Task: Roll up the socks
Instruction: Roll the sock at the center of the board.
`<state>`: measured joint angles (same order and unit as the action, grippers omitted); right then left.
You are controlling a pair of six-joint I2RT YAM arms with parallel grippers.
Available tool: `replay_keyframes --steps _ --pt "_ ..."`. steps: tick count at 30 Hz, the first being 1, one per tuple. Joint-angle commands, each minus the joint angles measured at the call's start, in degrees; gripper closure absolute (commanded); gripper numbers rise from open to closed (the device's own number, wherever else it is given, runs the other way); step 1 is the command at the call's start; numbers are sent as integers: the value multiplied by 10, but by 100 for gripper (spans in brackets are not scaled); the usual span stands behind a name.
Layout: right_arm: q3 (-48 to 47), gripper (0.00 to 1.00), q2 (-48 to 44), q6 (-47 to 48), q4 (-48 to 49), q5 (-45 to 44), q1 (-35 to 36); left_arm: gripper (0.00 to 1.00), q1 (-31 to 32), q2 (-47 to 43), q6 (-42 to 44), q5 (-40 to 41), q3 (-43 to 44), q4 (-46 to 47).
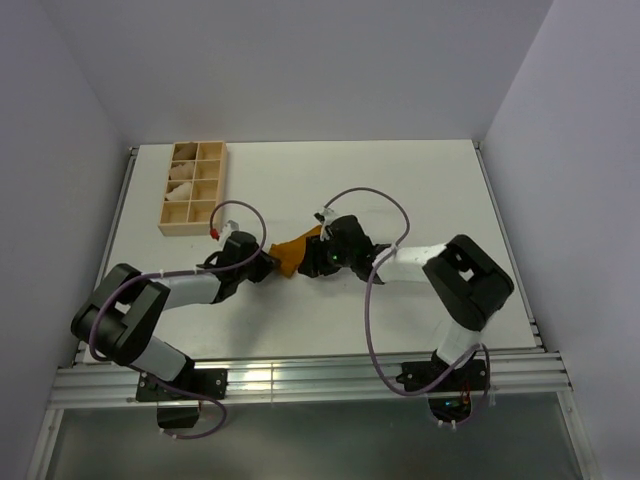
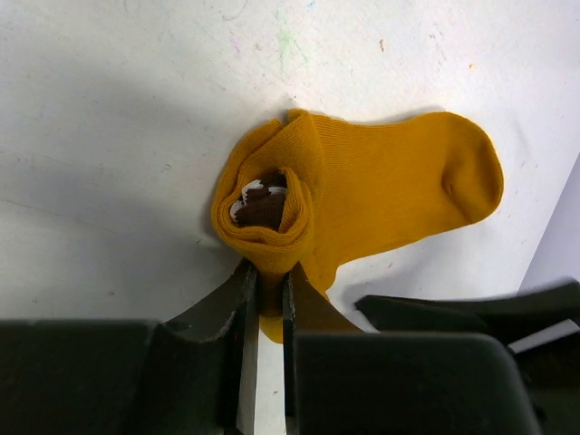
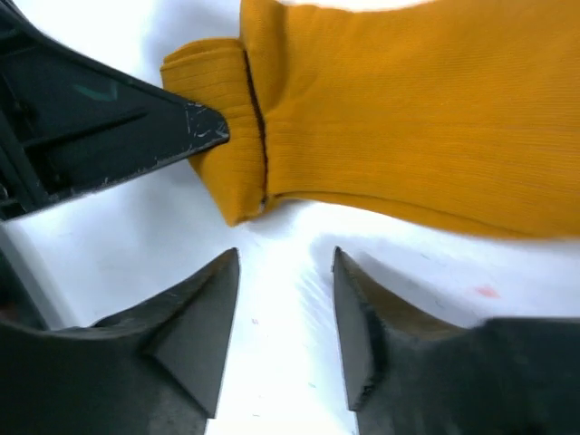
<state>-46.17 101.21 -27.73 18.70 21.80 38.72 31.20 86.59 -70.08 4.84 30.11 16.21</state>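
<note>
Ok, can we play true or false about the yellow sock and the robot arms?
1. One end of the sock is rolled up. True.
2. The right end effector is squeezing the sock. False: its jaws stand open over the bare table, with the sock just beyond them.
3. The left end effector is pinching the rolled end of the sock. True.
4. The wooden box sits right between the two arms. False: it is off at the far left of the table, away from both arms.
5. The sock is blue all over. False: it is mustard-orange, with a brown cuff tucked inside the roll.
</note>
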Motion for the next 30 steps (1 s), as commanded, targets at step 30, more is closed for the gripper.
replay_keyframes --steps 30 --pt "-15 32 82 478 167 -591 296 95 1 44 27 -36 30 -42"
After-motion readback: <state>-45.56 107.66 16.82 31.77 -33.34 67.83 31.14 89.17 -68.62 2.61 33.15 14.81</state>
